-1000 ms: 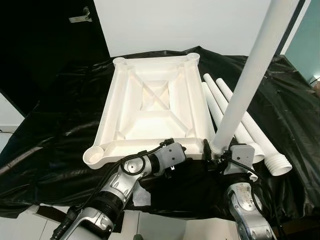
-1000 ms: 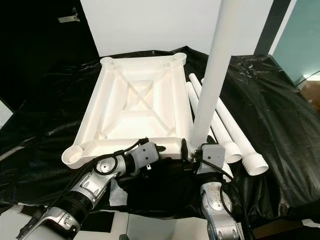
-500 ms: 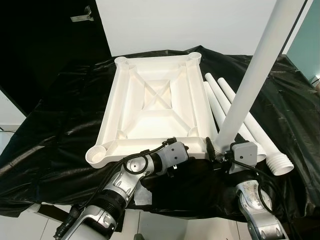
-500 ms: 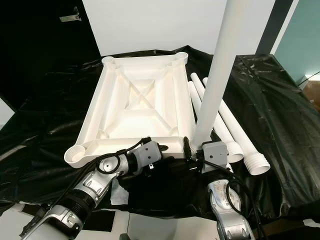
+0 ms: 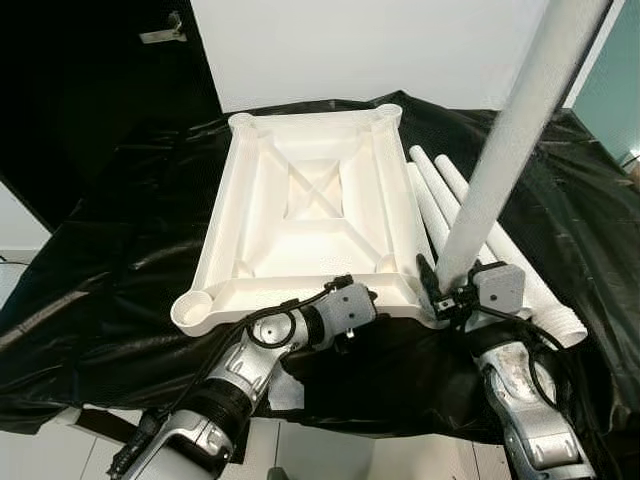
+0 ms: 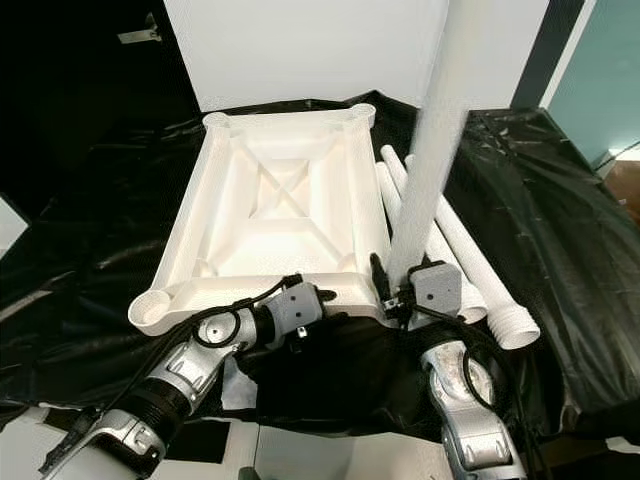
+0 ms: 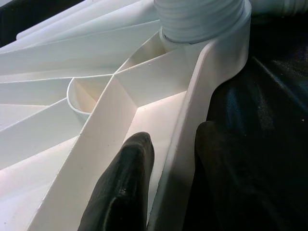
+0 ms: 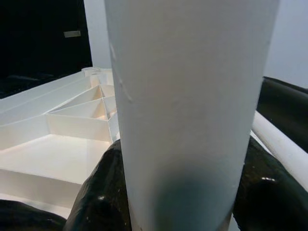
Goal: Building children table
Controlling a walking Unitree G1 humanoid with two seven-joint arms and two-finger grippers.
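A white plastic tabletop lies upside down on black sheeting, ribs up, with a round socket at each corner. A long white leg tube stands nearly upright at the near right corner socket, leaning slightly right. My right gripper is shut on this leg near its base, its black fingers on both sides of the tube. My left gripper is shut on the tabletop's near rim, one finger inside the rim and one outside.
Three more white leg tubes lie side by side on the sheeting right of the tabletop, threaded ends toward me. A white wall rises behind. The black-covered surface's front edge runs just below my arms.
The right gripper has moved up and slightly right, the upright leg's base is still in the corner socket, and the leg appears blurred now. The left gripper keeps its hold on the rim.
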